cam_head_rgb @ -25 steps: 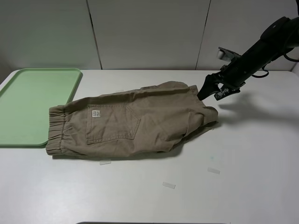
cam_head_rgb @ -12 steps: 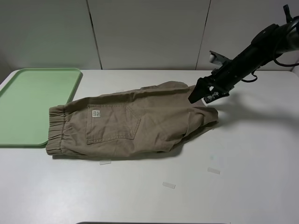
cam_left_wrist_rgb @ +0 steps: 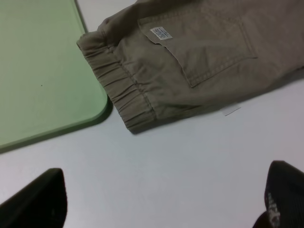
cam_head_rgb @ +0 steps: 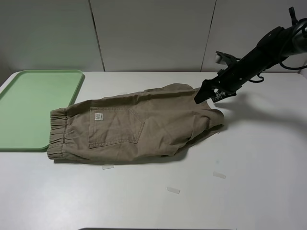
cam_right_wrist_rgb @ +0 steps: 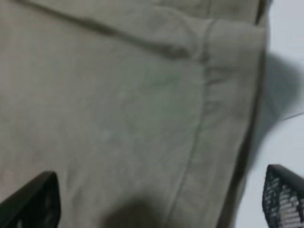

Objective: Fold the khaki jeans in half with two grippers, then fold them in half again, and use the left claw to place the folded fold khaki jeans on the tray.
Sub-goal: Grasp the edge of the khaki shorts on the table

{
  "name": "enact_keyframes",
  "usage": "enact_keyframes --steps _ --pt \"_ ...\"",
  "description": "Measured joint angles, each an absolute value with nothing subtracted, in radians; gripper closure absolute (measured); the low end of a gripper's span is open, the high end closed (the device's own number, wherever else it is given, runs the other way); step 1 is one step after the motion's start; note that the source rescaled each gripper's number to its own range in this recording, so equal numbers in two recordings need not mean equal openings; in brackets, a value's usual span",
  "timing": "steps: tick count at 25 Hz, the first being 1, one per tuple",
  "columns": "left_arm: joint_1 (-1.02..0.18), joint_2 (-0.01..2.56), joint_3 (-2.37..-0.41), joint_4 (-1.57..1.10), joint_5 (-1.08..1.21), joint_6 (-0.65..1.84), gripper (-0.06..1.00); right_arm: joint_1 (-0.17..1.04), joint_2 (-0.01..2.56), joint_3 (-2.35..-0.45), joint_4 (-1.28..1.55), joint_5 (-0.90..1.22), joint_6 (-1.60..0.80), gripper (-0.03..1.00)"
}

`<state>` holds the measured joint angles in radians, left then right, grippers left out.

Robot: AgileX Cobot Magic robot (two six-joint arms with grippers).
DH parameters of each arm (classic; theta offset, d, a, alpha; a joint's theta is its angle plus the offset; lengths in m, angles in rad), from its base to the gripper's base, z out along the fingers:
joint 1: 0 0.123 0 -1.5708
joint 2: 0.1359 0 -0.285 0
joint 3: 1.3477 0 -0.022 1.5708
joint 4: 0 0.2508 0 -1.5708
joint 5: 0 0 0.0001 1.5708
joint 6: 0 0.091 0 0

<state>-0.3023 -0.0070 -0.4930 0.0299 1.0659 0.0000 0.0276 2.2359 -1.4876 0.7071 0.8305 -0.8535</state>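
Your R pincer (cam_head_rgb: 204,94) is hovering spread at the leg end of the khaki jeans (cam_head_rgb: 139,125), L pincer (cam_left_wrist_rgb: 159,204) spread over desk (cam_left_wrist_rgb: 190,161), both empty.

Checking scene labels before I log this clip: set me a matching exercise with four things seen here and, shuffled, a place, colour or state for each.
Things:
1. tray
2. khaki jeans
3. right claw
4. white label

Descriptions:
A. open, above the jeans' leg end
B. pale green, at the far left of the table
C. on the patch pocket
D. lying on the table, waistband toward the tray

Pairs: 1-B; 2-D; 3-A; 4-C
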Motion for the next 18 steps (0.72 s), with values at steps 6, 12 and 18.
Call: enact_keyframes --steps 6,12,18 --pt "-0.302 -0.007 -0.493 0.03 1.066 0.0 0.14 0.031 2.264 -1.491 0.688 0.814 -0.814 0.05" --pt "-0.302 -0.007 -0.493 0.03 1.066 0.0 0.14 0.051 2.267 -1.492 0.686 0.815 -0.813 0.05" --pt "-0.302 -0.007 -0.493 0.03 1.066 0.0 0.14 0.089 2.267 -1.492 0.696 0.825 -0.81 0.05"
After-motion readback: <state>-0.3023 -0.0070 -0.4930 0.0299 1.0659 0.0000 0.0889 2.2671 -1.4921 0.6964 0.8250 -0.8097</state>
